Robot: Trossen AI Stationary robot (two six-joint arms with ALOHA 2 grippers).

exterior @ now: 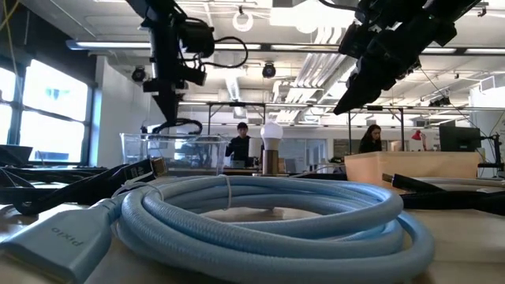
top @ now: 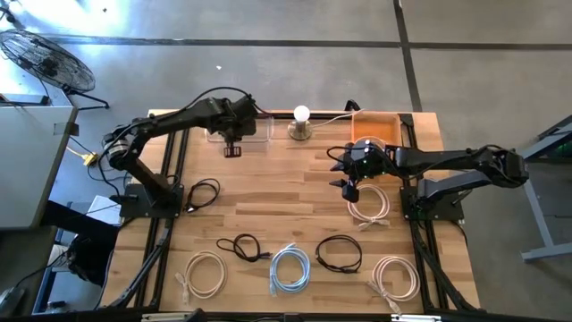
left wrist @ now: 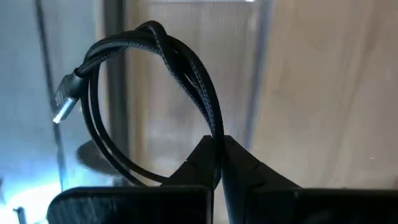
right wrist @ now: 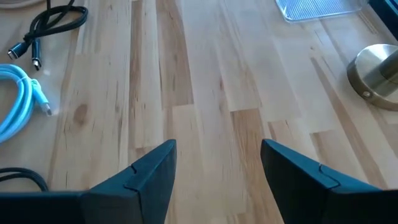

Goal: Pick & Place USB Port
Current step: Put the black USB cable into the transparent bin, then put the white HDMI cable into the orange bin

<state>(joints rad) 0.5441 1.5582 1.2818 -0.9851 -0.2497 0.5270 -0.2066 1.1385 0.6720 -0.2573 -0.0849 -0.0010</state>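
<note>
The left gripper's [left wrist: 217, 165] two dark fingers are pressed together on a coiled black USB cable [left wrist: 155, 93], pinching one strand so the loop stands up above them with its silver plug [left wrist: 64, 107] hanging free at one side. The grip on a single strand looks chosen to keep the coil bundled while it is carried. In the high view this gripper [top: 232, 148] hangs above the far part of the wooden surface [top: 295, 210], just beside the clear plastic bin [top: 239, 130], which is likely where the cable is to go.

The right gripper [right wrist: 214, 177] holds nothing; its fingers stand wide apart over bare wood. It hovers near the middle right of the surface [top: 350, 183], just beside a white coiled cable [top: 368, 204], probably placed ready for the next pick.

Farther out, a lamp with a round white bulb [top: 301, 114] on a metal base stands at the far edge between the clear bin and an orange box [top: 375, 130]. More coiled cables lie along the near edge: cream ones [top: 204, 273], a light blue one [top: 290, 268] and black ones [top: 340, 253], well apart from each other, seemingly laid out for picking one at a time.

In the low view the light blue cable's plug [exterior: 55, 237] carries small embossed letters that read "pixio". No other writing is legible.
</note>
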